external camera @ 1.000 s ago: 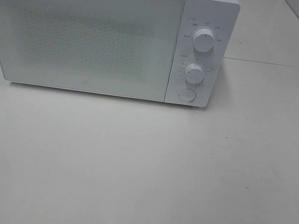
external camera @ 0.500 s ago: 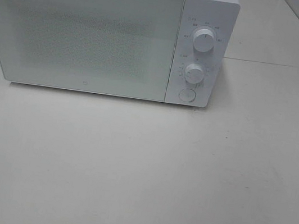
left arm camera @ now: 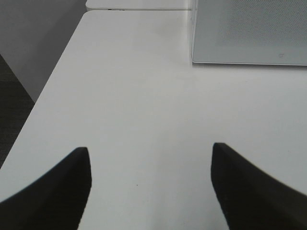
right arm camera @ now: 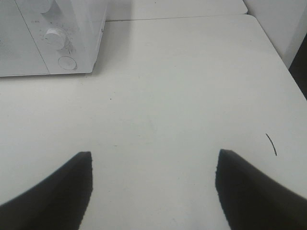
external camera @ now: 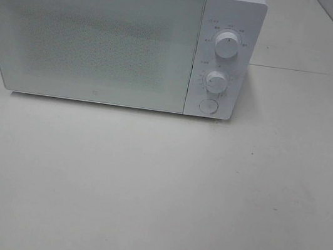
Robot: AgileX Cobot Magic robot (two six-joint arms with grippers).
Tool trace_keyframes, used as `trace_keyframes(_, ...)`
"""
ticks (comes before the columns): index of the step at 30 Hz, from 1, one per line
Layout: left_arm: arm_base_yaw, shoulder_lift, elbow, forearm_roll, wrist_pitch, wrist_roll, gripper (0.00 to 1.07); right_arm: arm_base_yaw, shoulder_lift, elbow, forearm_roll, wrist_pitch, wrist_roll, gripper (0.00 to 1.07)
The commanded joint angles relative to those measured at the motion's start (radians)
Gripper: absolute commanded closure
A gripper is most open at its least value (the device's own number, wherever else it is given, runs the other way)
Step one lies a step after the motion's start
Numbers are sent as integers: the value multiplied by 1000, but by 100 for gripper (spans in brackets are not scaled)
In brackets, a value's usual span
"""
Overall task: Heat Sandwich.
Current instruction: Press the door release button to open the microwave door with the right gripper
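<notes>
1 microwave (external camera: 104,39), 2 knobs (external camera: 227,46) (external camera: 216,81), 1 btn (external camera: 208,106), 2 grippers (left arm camera: 149,148) (right arm camera: 154,153).

I see a boxy white microwave (external camera: 104,39) with a smooth, plastic-looking shell. Its door has a faint sheen over a fine dotted mesh, and its round white knobs (external camera: 227,46) look like smooth plastic. In front of it, the white tabletop (external camera: 155,193) is smooth and matt. The left fingers (left arm camera: 48,191) and right fingers (right arm camera: 259,191) are matt black.

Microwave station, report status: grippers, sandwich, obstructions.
Left gripper open, empty, over table. Right gripper open, empty. Sandwich not in any view. Microwave door shut; no obstruction seen in front of it.
</notes>
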Motion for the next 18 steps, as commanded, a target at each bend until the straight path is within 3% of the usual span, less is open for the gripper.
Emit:
trace_keyframes(1,-7,-16,2,4,-16,-7,39,2,-24,0,-6,-15,5,36)
trace_keyframes(18,-7,-16,2,4,-16,-7,39,2,23,-2,-6,-21,5,36)
